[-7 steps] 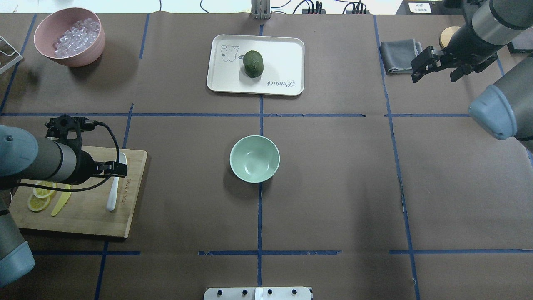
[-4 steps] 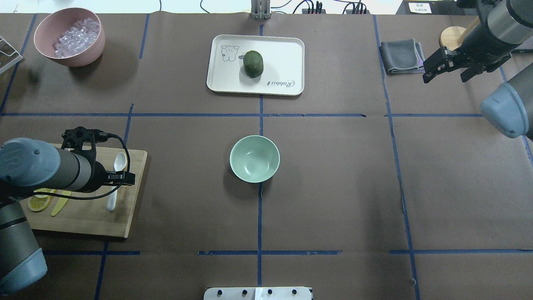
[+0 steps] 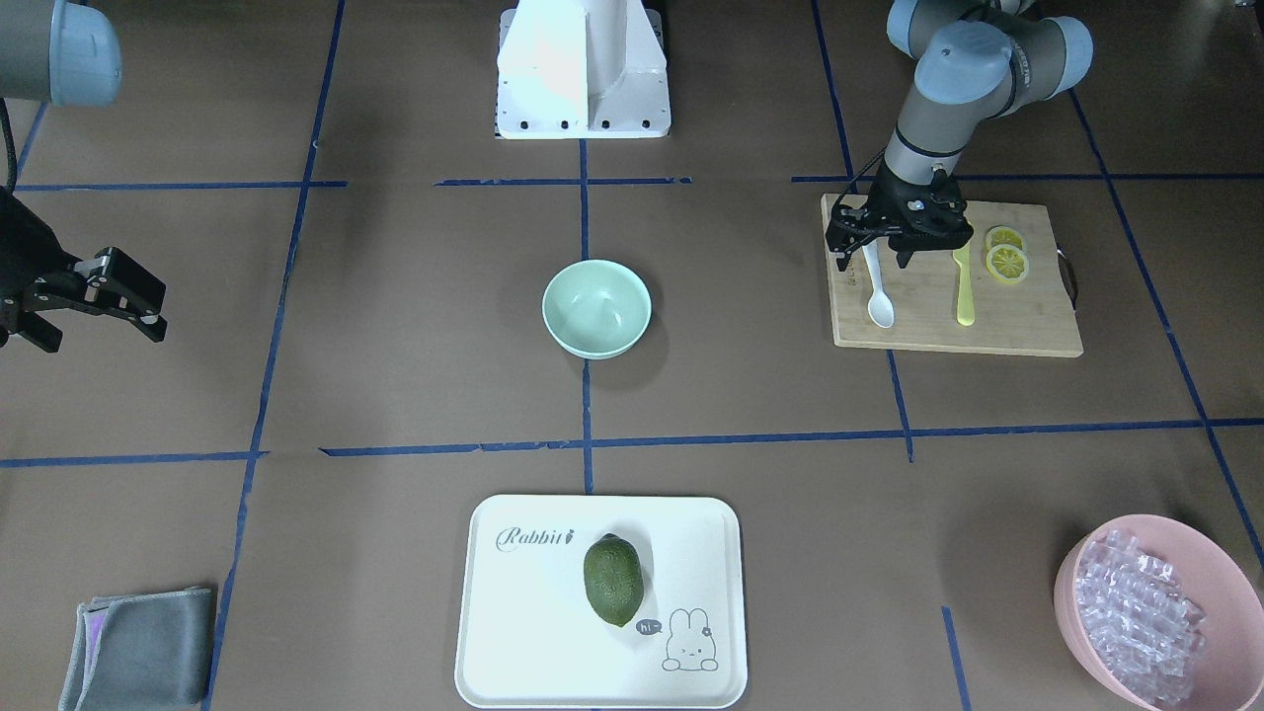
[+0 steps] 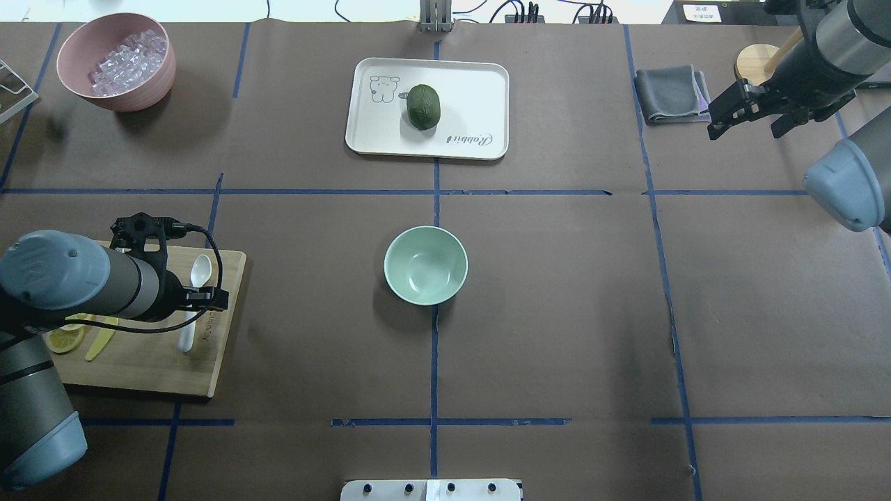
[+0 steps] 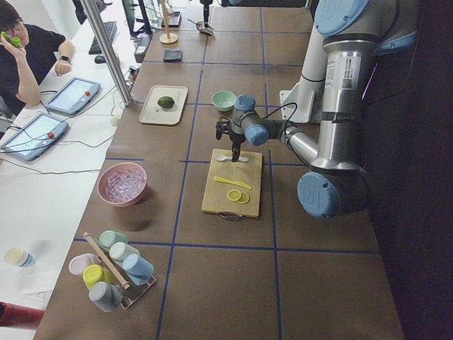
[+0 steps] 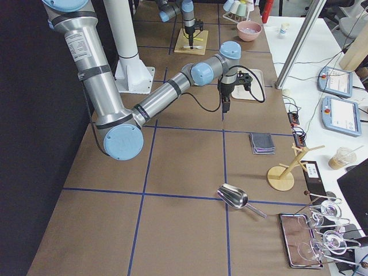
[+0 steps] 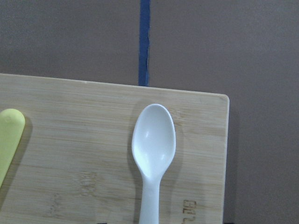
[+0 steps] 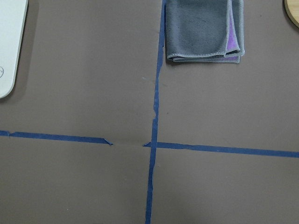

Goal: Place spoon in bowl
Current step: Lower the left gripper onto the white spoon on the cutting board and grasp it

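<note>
The left gripper [image 3: 871, 261] is hovering with its jaws spread, straddling the spoon [image 3: 878, 301] handle on the cutting board [image 3: 1027, 331]. If they close too high, they risk skidding the slim handle toward the yellow knife [image 3: 964, 292] lying just outside one finger. The bowl [image 3: 596, 308] is sitting well beyond the other.

L wrist view: spoon [image 7: 152, 161] handle cut off.

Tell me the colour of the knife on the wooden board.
Yellow. The knife shows best in the exterior front-facing view.
</note>
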